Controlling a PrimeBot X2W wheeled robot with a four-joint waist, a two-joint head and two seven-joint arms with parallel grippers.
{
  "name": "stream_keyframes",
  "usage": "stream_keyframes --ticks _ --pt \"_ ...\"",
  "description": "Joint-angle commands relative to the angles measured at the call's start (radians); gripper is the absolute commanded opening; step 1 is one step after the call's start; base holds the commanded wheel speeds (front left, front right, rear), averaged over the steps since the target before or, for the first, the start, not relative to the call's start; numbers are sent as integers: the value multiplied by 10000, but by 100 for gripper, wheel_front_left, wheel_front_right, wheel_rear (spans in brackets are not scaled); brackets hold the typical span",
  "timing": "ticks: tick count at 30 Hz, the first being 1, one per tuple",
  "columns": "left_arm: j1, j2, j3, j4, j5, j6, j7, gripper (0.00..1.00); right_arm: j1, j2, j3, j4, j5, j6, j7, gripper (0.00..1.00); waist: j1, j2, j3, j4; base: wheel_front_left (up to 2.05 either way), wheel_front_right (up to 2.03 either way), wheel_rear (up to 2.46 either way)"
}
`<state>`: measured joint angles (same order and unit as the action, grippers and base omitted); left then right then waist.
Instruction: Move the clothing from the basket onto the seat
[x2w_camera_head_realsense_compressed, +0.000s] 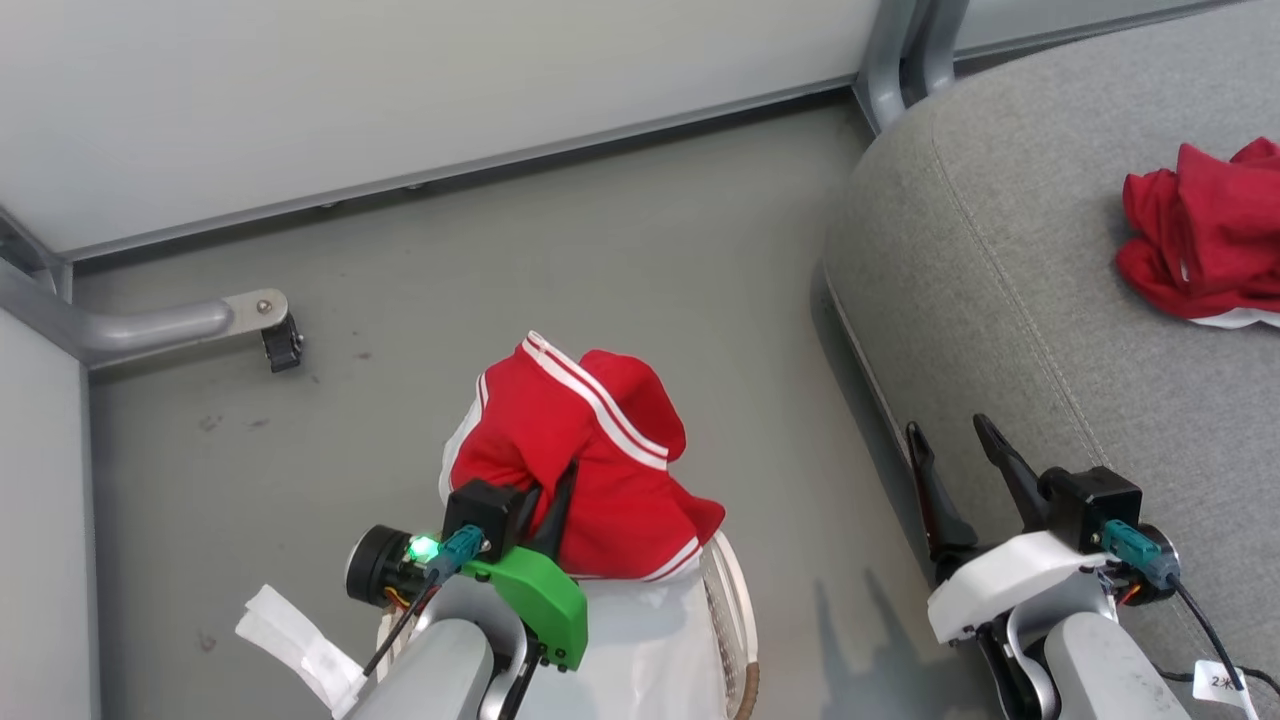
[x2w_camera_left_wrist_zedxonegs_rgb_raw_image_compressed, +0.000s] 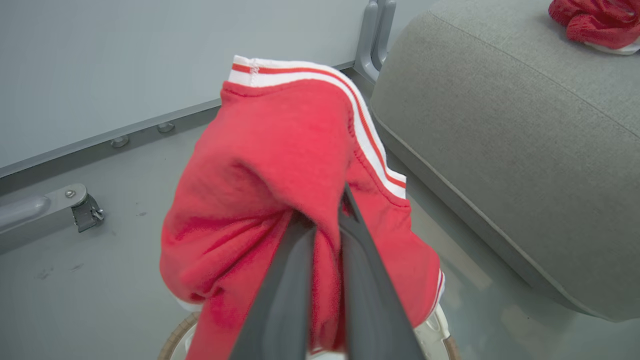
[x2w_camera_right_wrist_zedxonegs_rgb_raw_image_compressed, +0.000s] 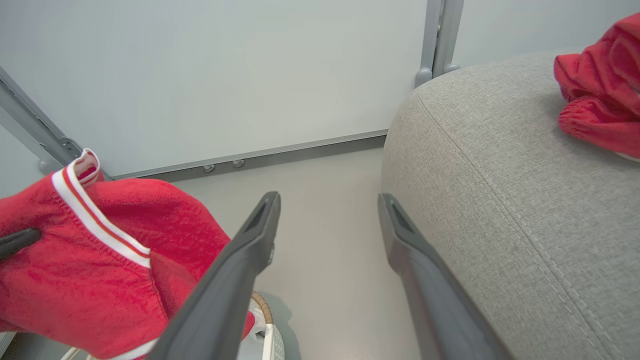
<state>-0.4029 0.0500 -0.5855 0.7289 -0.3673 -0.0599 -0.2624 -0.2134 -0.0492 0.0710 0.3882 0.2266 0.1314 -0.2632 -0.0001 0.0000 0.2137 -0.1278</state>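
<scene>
1. Above the basket (x2w_camera_head_realsense_compressed: 735, 600), near left, left fingers (x2w_camera_head_realsense_compressed: 558, 505) pinch the clothing (x2w_camera_head_realsense_compressed: 590, 450), lifted clear but not yet delivered.
2. Right fingers (x2w_camera_head_realsense_compressed: 1005, 468) are spread, empty, at the edge of the seat (x2w_camera_head_realsense_compressed: 1000, 250).
3. Far right, another red garment (x2w_camera_head_realsense_compressed: 1210, 240) lies on it.

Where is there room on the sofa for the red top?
The seat is bare from its stitched seam across to the red pile. It is crowded at the far right, where that pile lies.
</scene>
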Motion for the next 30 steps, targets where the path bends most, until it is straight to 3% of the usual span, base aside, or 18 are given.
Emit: stream_keyframes --ticks 1,16,24,30 --pt "217 16 120 -322 74 79 -35 0 229 -42 40 49 24 -14 -23 100 1 0 -647 177 0 0 0" --pt "846 18 681 -3530 126 74 -36 0 938 -39 786 136 -249 -14 -23 100 1 0 -1701 85 0 0 0" --pt "759 20 385 -3947 -159 175 -37 0 336 -266 3146 -640 -1247 -14 -23 100 1 0 -1696 210 0 0 0" --pt "641 20 -11 -3936 -396 208 -37 0 -858 -515 4826 -493 -2121 -14 -23 100 1 0 -1671 441 0 0 0"
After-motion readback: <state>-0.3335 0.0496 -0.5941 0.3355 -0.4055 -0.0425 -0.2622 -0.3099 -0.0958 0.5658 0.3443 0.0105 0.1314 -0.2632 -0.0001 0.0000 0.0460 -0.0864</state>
